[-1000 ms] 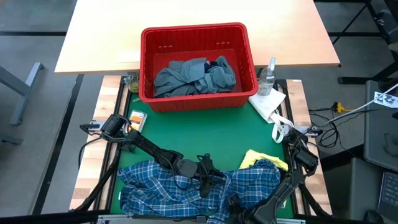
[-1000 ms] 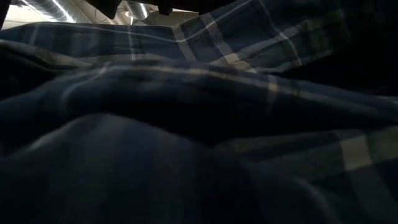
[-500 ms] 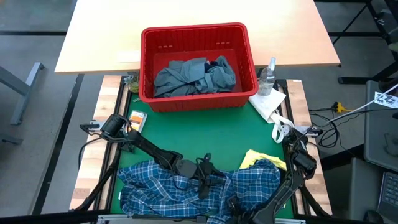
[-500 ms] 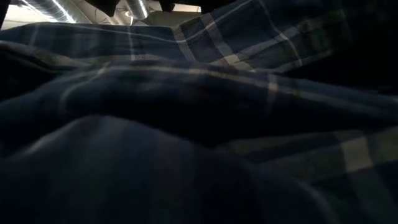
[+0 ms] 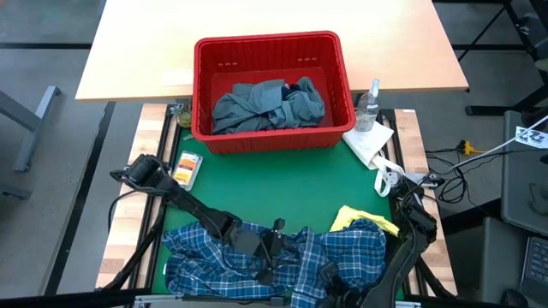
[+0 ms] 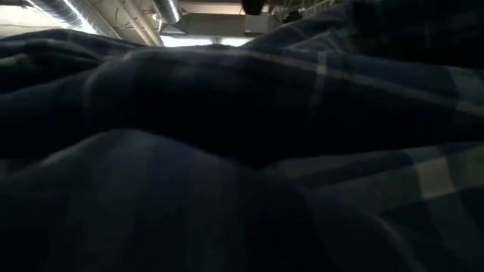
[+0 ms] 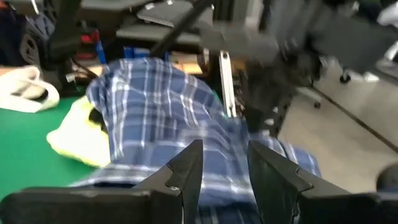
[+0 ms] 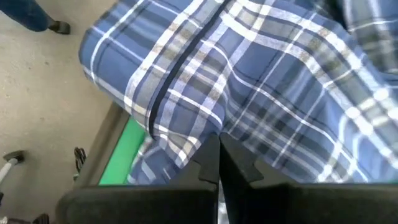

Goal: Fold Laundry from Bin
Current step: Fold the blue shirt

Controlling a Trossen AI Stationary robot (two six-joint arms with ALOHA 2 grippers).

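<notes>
Laundry work at the near edge of the green mat [image 5: 274, 192]: the plaid shirt [image 5: 214, 257] lies crumpled across the front of the table, with both arms bent low over it. The left gripper [image 5: 267, 257] sits on the shirt's middle, its fingers [image 7: 186, 171] parted with plaid cloth showing in the gap between them; whether they grip it cannot be told. The right gripper [image 5: 330, 275] is at the shirt's near right part, its fingers [image 8: 211, 163] clenched together on a fold of the plaid. A yellow garment [image 5: 355, 218] peeks out from under the shirt's far right corner. The red bin [image 5: 271, 47] stands at the far side of the mat, holding a grey-blue garment [image 5: 257, 104] and a navy one [image 5: 304, 85]. A white tote bag and a spray bottle [image 5: 370, 103] lie just right of the bin.
</notes>
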